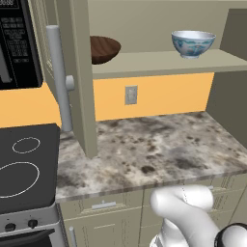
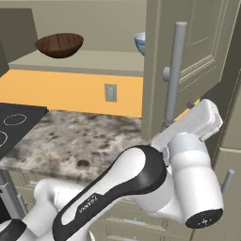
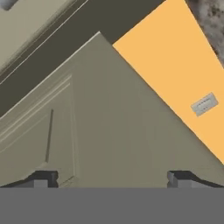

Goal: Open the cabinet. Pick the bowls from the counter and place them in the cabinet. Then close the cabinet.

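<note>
Gripper (image 3: 112, 180) wide open, empty, facing cabinet door (image 3: 109, 127).

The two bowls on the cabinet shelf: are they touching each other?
Apart. The left base view shows the wooden bowl at the shelf's left and the white-blue bowl far right, bare shelf between them.

Both bowls sit on the cabinet (image 1: 82, 72) shelf above the counter (image 1: 159, 149): the wood-grain bowl (image 1: 103, 48) to the left, the smaller bowl (image 1: 193, 43) well apart to the right. The stove top (image 1: 26, 164) adjoins the counter's left end. The wall outlet (image 1: 130, 95) lies behind the counter, below the shelf.
</note>
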